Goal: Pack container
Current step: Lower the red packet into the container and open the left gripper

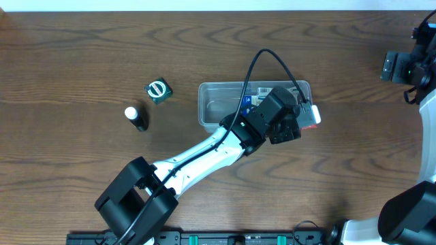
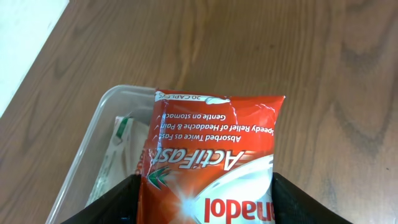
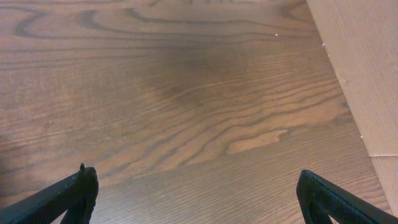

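I see the container (image 1: 206, 103) just right of centre in my overhead view: a clear rectangular plastic tub with rounded corners and a rim, open side up. Its left end is bare. A white-and-green packet (image 2: 121, 132) lies inside, and a red pack (image 2: 211, 149) hangs over the right end.

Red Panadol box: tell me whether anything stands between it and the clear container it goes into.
Nothing visible does. The red box, shut in the left hand, hangs at the right end of the container. A white-and-green packet already lies inside, to one side; the floor right beneath the box is hidden.
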Robot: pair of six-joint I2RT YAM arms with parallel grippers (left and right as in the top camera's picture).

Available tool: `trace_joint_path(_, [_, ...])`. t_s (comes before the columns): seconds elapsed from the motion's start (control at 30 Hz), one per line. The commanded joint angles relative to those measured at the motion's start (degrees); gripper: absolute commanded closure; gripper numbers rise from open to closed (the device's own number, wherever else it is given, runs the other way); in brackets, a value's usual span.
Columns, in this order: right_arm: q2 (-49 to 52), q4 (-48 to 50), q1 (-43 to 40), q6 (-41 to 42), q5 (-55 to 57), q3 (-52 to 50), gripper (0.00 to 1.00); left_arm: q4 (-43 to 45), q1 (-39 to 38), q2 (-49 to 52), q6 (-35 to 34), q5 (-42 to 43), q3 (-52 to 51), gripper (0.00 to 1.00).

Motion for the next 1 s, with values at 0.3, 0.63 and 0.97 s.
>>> trace_joint_path(0.3, [-0.04,-0.04,-0.22,0.83,0.33,0.37,0.01,2.78,0.31,0.83,5.95,0.76,0.87,0.37])
trace_joint_path(0.63, [-0.04,-0.02,-0.22,0.83,0.33,0.37,0.01,7.15,1.75,1.01,5.9,-1.62,0.87,0.33])
trace_joint_path(0.97, [-0.04,-0.02,-0.22,0.83,0.33,0.37,0.01,7.15,6.1,1.62,5.9,-1.57,0.87,0.33])
